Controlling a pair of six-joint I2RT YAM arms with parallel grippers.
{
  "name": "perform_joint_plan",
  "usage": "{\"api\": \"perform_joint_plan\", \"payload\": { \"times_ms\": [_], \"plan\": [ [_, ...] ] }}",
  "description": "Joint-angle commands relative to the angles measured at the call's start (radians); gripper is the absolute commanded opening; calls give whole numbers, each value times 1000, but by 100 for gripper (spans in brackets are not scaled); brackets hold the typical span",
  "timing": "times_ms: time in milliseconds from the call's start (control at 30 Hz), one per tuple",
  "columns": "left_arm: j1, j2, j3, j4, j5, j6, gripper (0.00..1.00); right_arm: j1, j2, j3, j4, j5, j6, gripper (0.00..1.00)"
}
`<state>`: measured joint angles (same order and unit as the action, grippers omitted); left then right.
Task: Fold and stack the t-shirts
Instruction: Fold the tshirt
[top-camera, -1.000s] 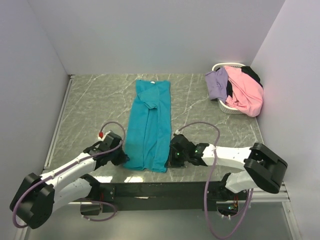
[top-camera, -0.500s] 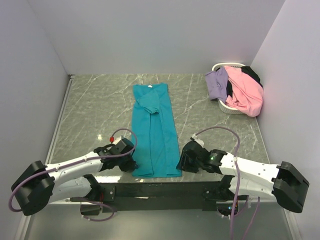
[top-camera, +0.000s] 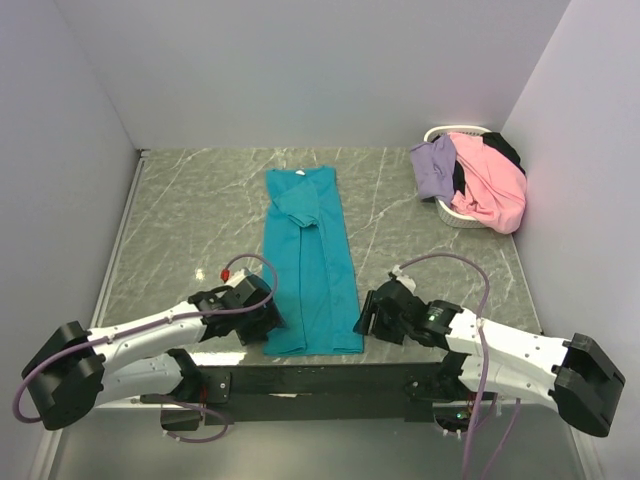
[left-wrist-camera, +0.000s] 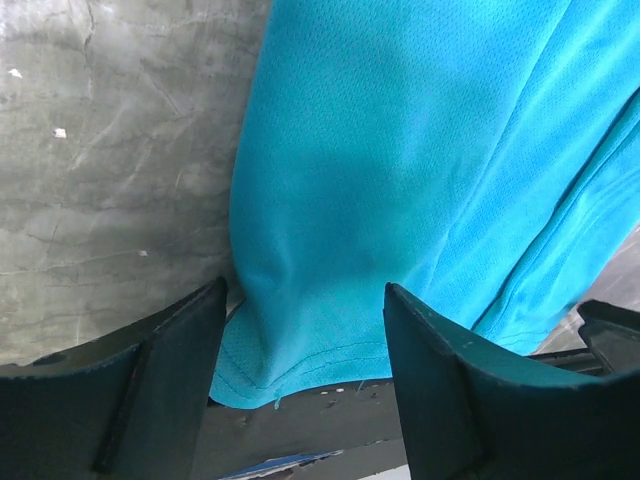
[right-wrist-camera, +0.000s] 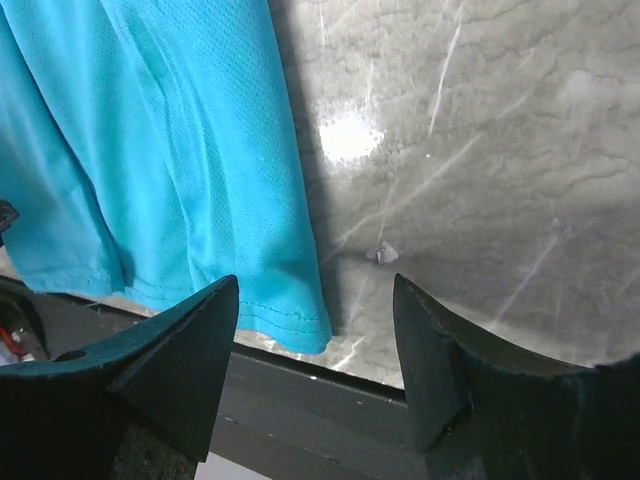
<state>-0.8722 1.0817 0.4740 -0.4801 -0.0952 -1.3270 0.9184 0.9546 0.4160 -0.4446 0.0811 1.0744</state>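
Where the claws stand: left gripper (left-wrist-camera: 305, 292) and right gripper (right-wrist-camera: 316, 288) are both spread wide, holding nothing, low at the near edge of the table (top-camera: 180, 220).
Left claw: one hem corner of the teal shirt (top-camera: 308, 265) lies between its jaws, ungripped.
Right claw: the other hem corner lies between its open fingers, with shirt under much of the gap.
Shirt: flat, folded lengthwise into a narrow strip; hem at the near edge, collar far from it.
Handling: judged light, limp, thin mesh, likely to sag and slide; pinch both hem corners together.
Room: open marble beyond the near edge on both sides of the strip.
Obstruction: basket (top-camera: 447, 212) holding the other shirts (top-camera: 490, 185), well apart from the near edge, far right.
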Motion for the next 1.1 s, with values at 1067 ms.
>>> {"api": "perform_joint_plan", "payload": {
  "times_ms": [1067],
  "plan": [
    [-134, -112, -104, -198, -25, -112, 65, -72, -48, -158, 109, -179, -51, 66]
  ]
}}
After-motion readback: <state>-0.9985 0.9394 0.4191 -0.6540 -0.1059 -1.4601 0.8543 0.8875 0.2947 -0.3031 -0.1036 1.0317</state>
